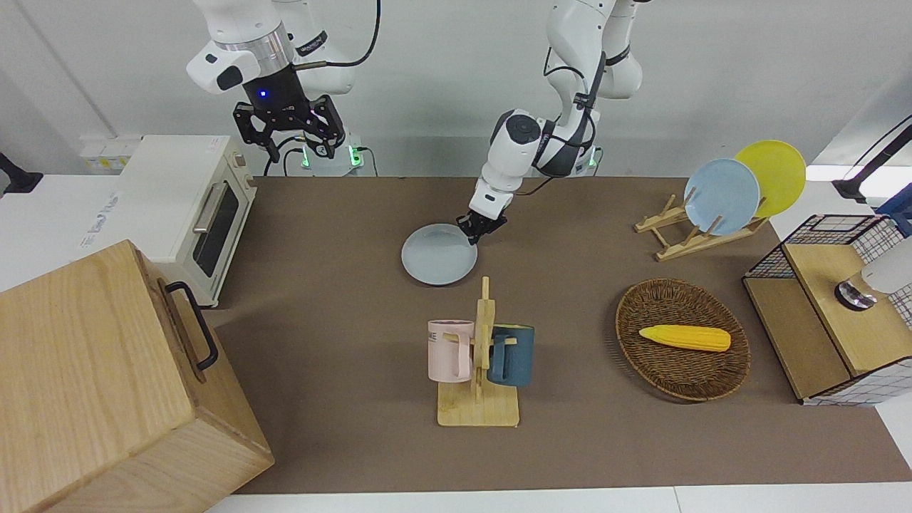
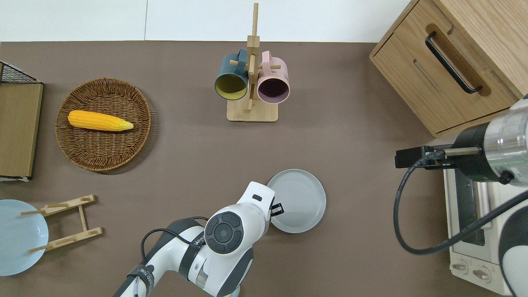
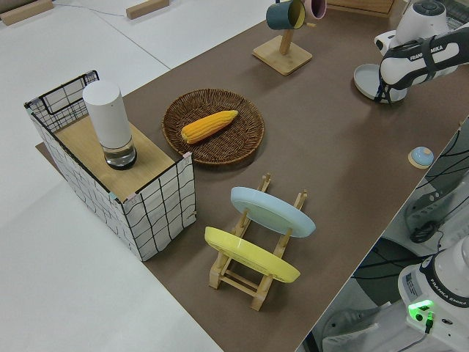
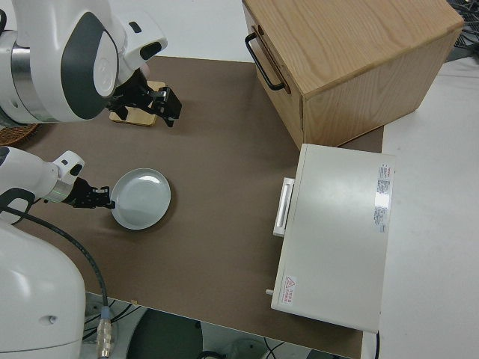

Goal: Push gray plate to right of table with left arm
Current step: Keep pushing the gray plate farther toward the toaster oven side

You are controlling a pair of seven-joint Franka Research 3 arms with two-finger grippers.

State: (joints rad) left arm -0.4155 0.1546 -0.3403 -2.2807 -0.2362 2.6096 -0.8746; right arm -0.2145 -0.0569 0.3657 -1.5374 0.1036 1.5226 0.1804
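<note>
The gray plate [image 1: 438, 256] [image 2: 299, 200] [image 4: 142, 198] lies flat on the brown table [image 1: 342, 320], near the middle and closer to the robots than the mug rack. My left gripper [image 1: 476, 232] [image 2: 277, 209] [image 4: 101, 196] is down at table height, against the plate's rim on the side toward the left arm's end of the table. The plate also shows in the left side view [image 3: 364, 77], partly covered by the arm. The right arm is parked, and its gripper [image 1: 288, 139] [image 4: 161, 105] is open and holds nothing.
A wooden mug rack [image 1: 479, 356] holds a pink and a dark blue mug. Toward the left arm's end are a wicker basket [image 1: 645, 356] with a corn cob, a plate rack [image 1: 677, 239] and a wire crate [image 1: 826, 306]. A toaster oven [image 1: 189, 206] and wooden box [image 1: 107, 385] stand at the right arm's end.
</note>
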